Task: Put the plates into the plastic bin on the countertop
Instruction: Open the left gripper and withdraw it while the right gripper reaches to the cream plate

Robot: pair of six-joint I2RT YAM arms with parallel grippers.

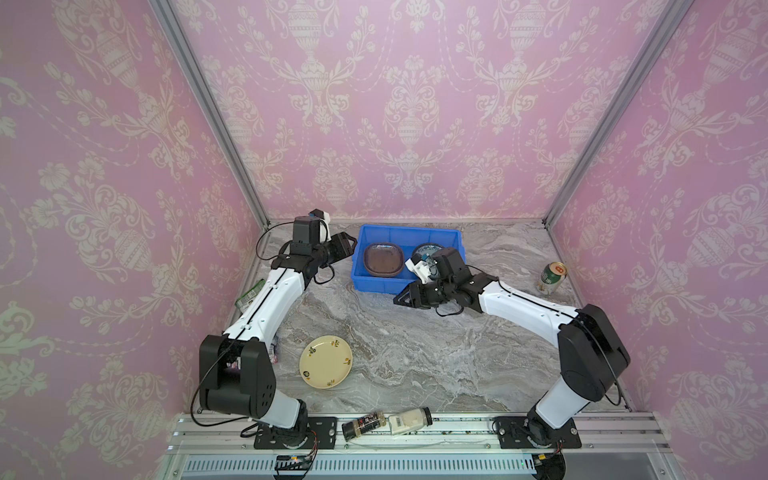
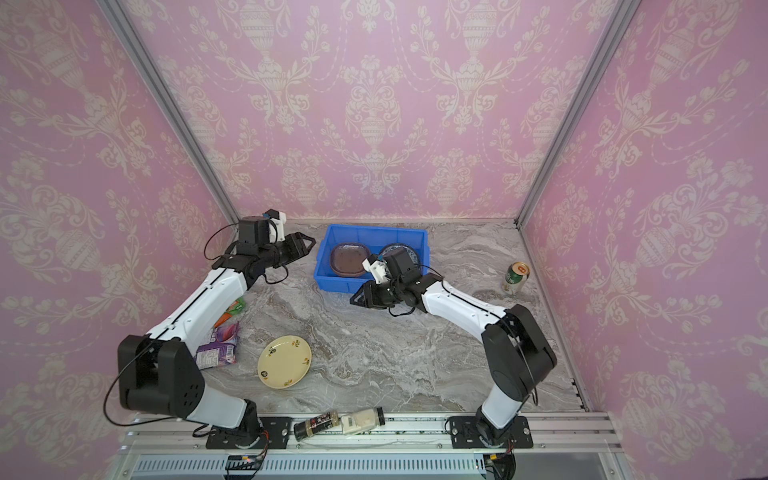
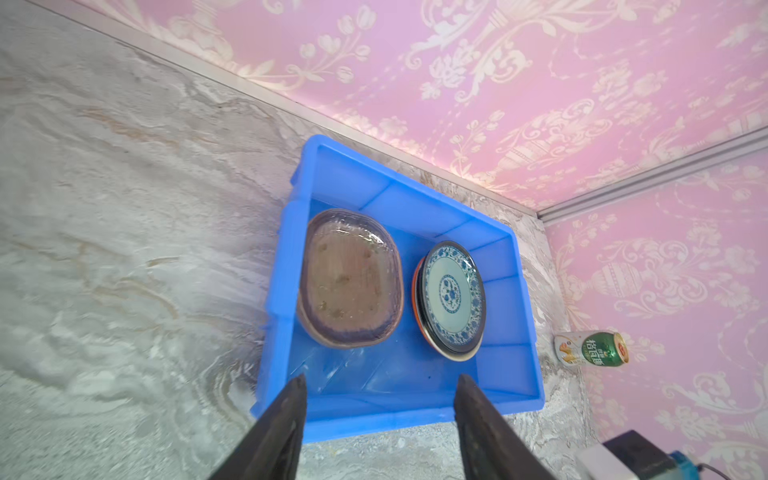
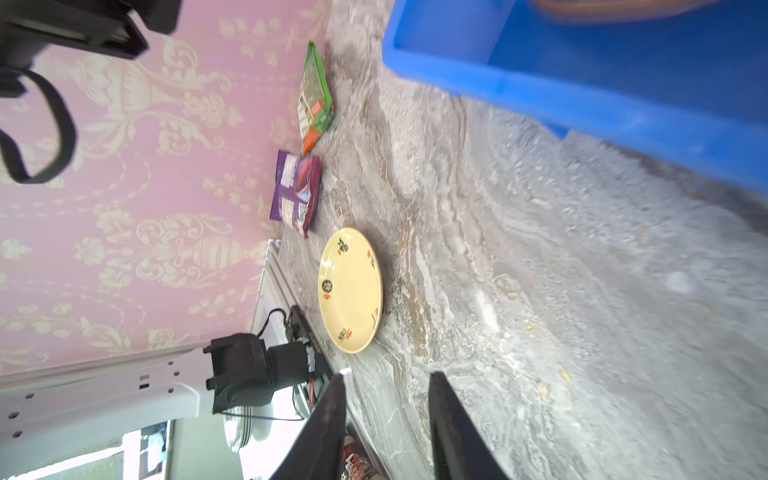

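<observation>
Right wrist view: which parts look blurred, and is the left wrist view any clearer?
In the right wrist view the blue bin and near countertop are smeared, the cream plate sharp; in the left wrist view the teal-patterned plate is crisp, with glare on the wall behind the bin.

bright even light, soft shadows; plastic bin [image 4: 602,99] blurred in right wrist view.
</observation>
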